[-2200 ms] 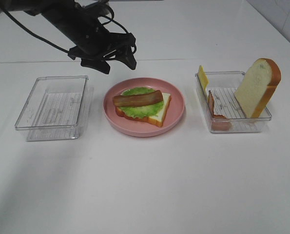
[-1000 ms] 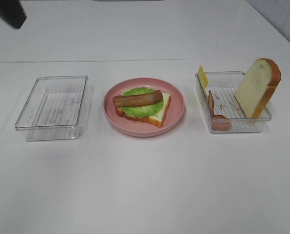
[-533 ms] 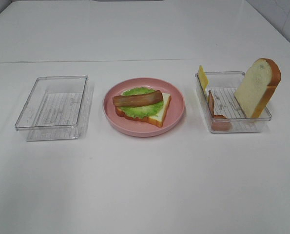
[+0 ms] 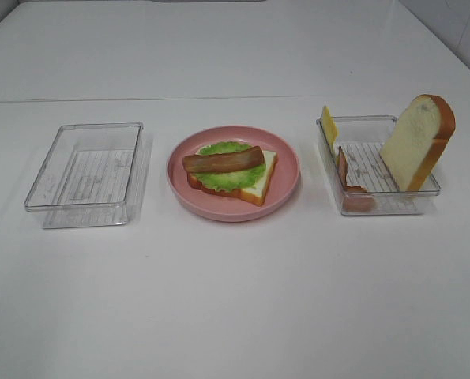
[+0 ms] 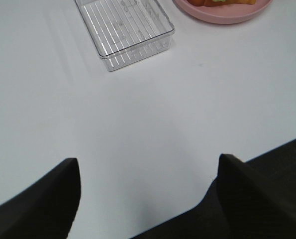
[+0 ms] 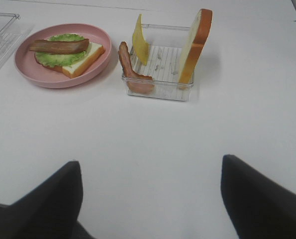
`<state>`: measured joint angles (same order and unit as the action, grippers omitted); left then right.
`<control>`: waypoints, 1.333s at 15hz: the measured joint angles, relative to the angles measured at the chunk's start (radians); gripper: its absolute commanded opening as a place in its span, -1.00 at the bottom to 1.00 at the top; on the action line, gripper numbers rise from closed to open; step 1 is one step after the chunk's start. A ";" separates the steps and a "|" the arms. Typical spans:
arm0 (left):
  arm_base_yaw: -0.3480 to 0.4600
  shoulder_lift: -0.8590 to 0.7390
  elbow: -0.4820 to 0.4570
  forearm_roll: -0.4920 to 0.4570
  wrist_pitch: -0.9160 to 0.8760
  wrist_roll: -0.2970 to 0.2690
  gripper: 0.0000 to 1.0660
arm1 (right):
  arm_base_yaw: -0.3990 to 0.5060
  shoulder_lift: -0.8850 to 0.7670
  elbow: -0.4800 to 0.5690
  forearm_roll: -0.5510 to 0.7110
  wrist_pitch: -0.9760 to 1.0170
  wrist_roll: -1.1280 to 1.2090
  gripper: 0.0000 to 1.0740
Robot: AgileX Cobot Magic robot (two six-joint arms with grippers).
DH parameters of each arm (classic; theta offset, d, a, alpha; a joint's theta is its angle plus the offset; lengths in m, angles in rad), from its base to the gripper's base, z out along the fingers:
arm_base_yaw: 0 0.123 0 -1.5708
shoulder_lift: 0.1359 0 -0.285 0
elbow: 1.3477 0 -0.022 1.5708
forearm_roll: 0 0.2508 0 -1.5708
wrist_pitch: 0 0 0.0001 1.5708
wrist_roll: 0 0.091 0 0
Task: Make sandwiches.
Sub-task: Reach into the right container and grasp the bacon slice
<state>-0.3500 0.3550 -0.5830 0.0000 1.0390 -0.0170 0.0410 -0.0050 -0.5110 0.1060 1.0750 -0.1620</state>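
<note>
The open sandwich [image 4: 254, 188] lies on a round pink plate [image 4: 286, 185] at the table's middle: one bread slice, green lettuce [image 4: 219, 180] and a bacon strip [image 4: 223, 160] on top. It also shows in the right wrist view as the sandwich [image 6: 83, 59]. A second bread slice [image 4: 415, 142] stands on edge in the right clear tray [image 4: 377, 207], with a yellow cheese slice [image 4: 329, 124] and another bacon strip [image 4: 344, 170]. My left gripper [image 5: 148, 199] is open over bare table. My right gripper [image 6: 150, 199] is open too, well short of the tray [image 6: 160, 92]. Neither arm shows in the exterior view.
An empty clear tray [image 4: 80, 207] sits left of the plate and appears in the left wrist view as the tray [image 5: 125, 30], beside the plate's rim [image 5: 222, 15]. The table's edge with a dark area beyond it shows near the left gripper.
The left arm, which hung above the plate's far left side, has withdrawn up and toward the table's near side, out of the exterior view. The food and trays have not moved.
</note>
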 measured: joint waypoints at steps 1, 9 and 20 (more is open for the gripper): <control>0.000 -0.069 0.033 0.000 -0.001 -0.001 0.37 | 0.000 0.015 0.000 0.000 0.000 0.000 0.37; 0.000 -0.334 0.073 0.000 0.007 -0.015 0.37 | -0.001 0.632 -0.182 0.029 -0.162 0.000 0.37; 0.000 -0.360 0.074 0.014 0.009 -0.015 0.37 | -0.001 1.595 -0.858 0.183 0.030 -0.003 0.37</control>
<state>-0.3500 -0.0050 -0.5090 0.0140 1.0480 -0.0320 0.0400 1.5900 -1.3690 0.2890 1.1050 -0.1650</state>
